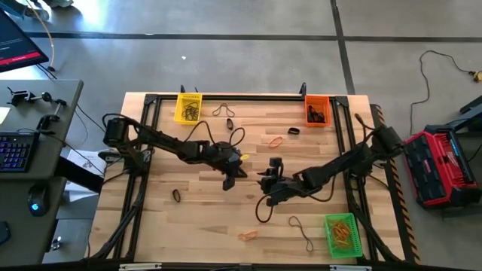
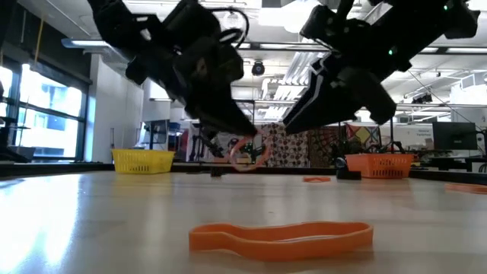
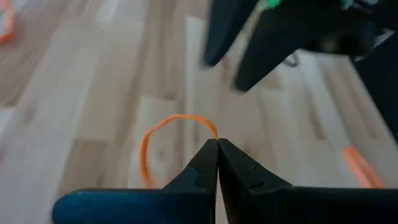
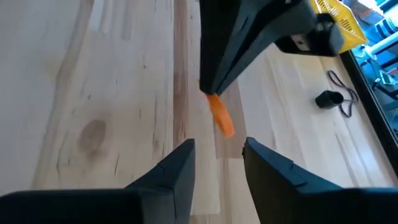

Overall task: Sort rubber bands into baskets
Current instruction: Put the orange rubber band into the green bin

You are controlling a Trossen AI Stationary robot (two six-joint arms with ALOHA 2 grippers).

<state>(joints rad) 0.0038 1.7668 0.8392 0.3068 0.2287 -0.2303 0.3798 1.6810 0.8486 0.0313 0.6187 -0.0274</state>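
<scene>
Left gripper (image 3: 217, 146) near table centre, between the yellow basket (image 1: 188, 107) and the green basket (image 1: 341, 234): jaws pressed together, pinching an orange rubber band (image 3: 163, 134) whose loop hangs clear of the table (image 1: 196, 214). Right gripper (image 4: 217, 149) just beside it, on the green-basket side, jaws spread, nothing between them. Orange basket (image 1: 317, 110) at the far edge, level with the yellow basket. Other loose bands scattered on the wood; another orange one (image 2: 281, 234) lies flat near the front edge.
</scene>
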